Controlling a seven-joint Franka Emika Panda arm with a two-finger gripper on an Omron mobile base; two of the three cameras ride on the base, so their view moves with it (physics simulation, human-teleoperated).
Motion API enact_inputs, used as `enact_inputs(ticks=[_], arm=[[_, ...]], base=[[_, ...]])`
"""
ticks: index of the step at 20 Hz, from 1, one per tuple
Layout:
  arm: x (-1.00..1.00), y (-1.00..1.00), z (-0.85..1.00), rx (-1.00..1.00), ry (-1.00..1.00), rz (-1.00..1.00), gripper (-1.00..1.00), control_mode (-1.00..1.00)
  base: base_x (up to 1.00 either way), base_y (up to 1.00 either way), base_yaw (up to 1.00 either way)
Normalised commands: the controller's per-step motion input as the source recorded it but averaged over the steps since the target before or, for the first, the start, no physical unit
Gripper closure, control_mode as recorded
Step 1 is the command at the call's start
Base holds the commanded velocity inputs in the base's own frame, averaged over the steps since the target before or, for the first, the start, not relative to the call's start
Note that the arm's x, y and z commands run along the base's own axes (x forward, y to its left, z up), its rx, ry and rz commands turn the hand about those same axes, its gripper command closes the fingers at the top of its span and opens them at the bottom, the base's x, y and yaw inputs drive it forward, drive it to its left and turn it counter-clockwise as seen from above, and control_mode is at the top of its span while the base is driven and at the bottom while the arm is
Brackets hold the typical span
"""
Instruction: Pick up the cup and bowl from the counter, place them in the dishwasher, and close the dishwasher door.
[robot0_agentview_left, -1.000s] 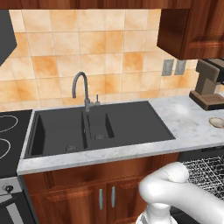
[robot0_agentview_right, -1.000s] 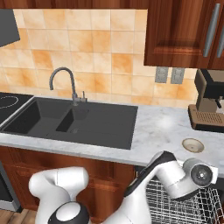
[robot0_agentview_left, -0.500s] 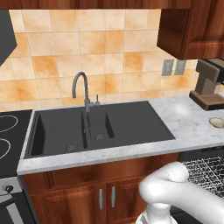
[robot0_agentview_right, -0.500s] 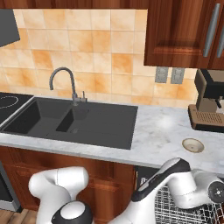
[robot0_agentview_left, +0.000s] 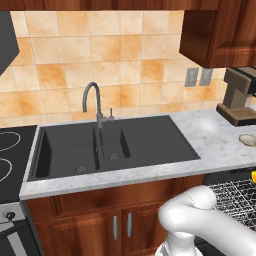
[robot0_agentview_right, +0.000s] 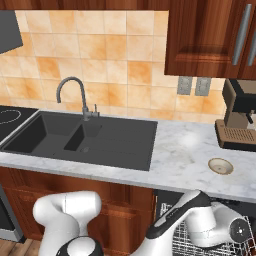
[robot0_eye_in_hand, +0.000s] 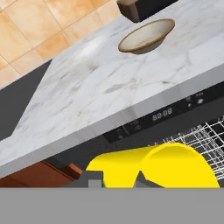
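The yellow cup (robot0_eye_in_hand: 153, 168) lies sideways low in the hand view, and my gripper (robot0_eye_in_hand: 117, 181) is shut on it, its dark fingertips (robot0_eye_in_hand: 91, 179) against the cup's near side. A sliver of the cup (robot0_agentview_left: 253, 176) shows at the right edge of the left base view, above the dishwasher's wire rack (robot0_agentview_left: 232, 200). The beige bowl (robot0_eye_in_hand: 146, 36) (robot0_agentview_right: 220, 166) (robot0_agentview_left: 247, 139) sits on the marbled counter (robot0_agentview_right: 180, 150), above the dishwasher's black control strip (robot0_eye_in_hand: 166, 116). The hand hangs low over the rack (robot0_agentview_right: 200, 240). The dishwasher door is out of view.
A dark double sink (robot0_agentview_right: 90, 137) with a curved tap (robot0_agentview_right: 75, 95) is set in the counter to the left. A coffee machine (robot0_agentview_right: 240, 120) stands at the back right, close behind the bowl. Reddish cabinets (robot0_agentview_left: 120, 220) flank the dishwasher, and a stove (robot0_agentview_left: 10, 155) lies far left.
In the right base view the hand has sunk lower and further right, towards the wire rack. The bowl has stayed where it was on the counter.
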Motion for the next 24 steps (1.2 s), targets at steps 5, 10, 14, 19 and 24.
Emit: enact_inputs(ticks=[5, 10, 14, 19, 24], arm=[[0.00, 0.25, -0.49, 0.00, 0.00, -0.03, 1.00, -1.00], [0.00, 0.12, -0.42, 0.05, 0.00, -0.03, 1.00, -1.00], [0.00, 0.00, -0.37, 0.11, 0.00, -0.02, 1.00, -1.00], [0.00, 0.00, -0.35, 0.14, 0.02, -0.02, 1.00, -1.00], [0.00, 0.00, -0.48, 0.07, 0.05, -0.01, 1.00, -1.00]], base=[[0.00, 0.00, 0.00], [0.00, 0.00, 0.00], [0.00, 0.00, 0.00], [0.00, 0.00, 0.00], [0.00, 0.00, 0.00]])
